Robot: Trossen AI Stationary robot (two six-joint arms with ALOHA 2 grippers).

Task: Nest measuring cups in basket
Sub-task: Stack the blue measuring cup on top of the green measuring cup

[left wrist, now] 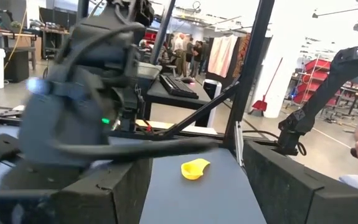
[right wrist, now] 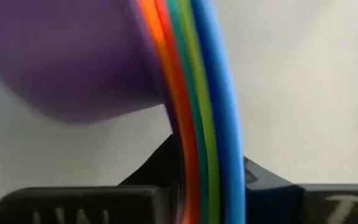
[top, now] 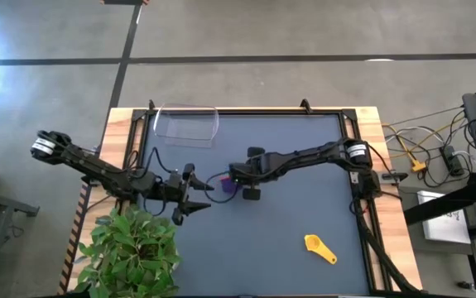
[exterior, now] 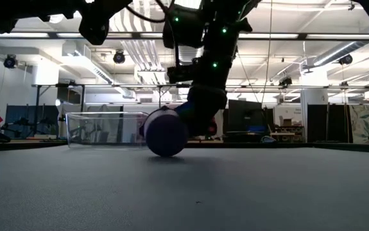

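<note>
My right tool (top: pixel 249 173) pinches the nested cup stack (right wrist: pixel 185 124) by its handles, keeping it together; the yellow cup (top: pixel 319 247) lies apart on the counter (top: pixel 287 199).

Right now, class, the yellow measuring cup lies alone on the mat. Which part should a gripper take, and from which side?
Take the yellow measuring cup by its short flat handle, coming straight down from above. It lies alone on the dark mat with open space all round, and in the high view the handle sticks out toward the right front corner. That thin strip would probably suit closing jaws better than the round bowl.
</note>
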